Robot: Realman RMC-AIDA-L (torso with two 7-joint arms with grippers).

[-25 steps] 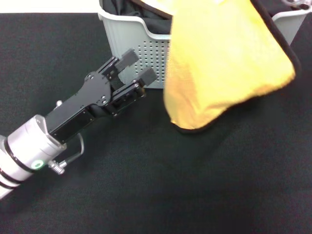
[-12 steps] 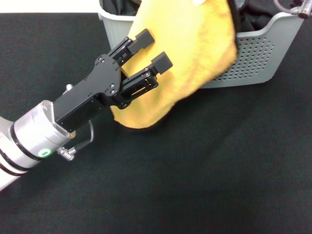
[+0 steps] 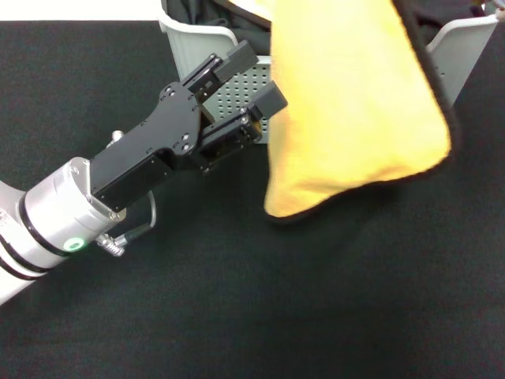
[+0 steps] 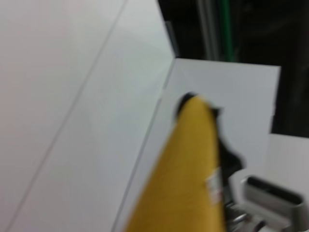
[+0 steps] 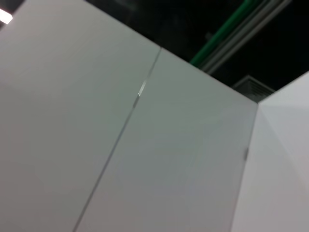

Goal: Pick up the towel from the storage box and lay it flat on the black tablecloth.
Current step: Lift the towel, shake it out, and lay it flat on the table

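The towel [image 3: 355, 103] hangs in the air with its yellow-orange side and black edging facing me, in front of the storage box [image 3: 188, 49]. Its top runs out of the head view. In the left wrist view the towel [image 4: 183, 183] shows edge-on, with a grey metal part of my right gripper [image 4: 263, 198] at its lower right. My left gripper [image 3: 256, 79] is open, just left of the towel's edge and in front of the box wall. One finger [image 3: 271, 99] is at the towel's edge; I cannot tell whether they touch. The black tablecloth [image 3: 316, 300] lies below.
Dark fabric [image 3: 189, 9] lies inside the grey box. The box's right wall [image 3: 461, 47] shows behind the towel. The right wrist view shows only white panels and a dark ceiling.
The towel swung left behind the left gripper's fingers half a second ago and has swung back right. The left gripper has moved up toward the box, still open.
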